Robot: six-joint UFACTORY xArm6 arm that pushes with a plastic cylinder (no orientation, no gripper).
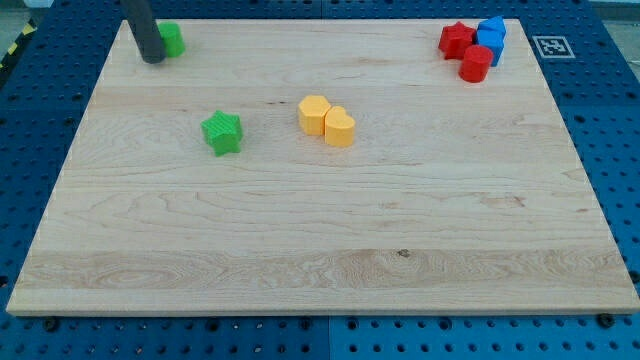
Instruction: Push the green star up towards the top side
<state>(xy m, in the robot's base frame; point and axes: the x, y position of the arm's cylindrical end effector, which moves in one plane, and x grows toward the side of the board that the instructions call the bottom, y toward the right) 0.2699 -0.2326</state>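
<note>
The green star (pixel 222 132) lies on the wooden board (pixel 330 230), left of the middle. My tip (pixel 152 59) is at the view's top left corner of the board, well above and to the left of the star. It stands right beside a second green block (pixel 172 39), touching or nearly touching its left side and partly hiding it.
Two yellow blocks (pixel 326 121) sit together to the right of the star. A red star (pixel 456 39), a red cylinder (pixel 476 63) and blue blocks (pixel 491 37) cluster at the top right corner. A blue pegboard surrounds the board.
</note>
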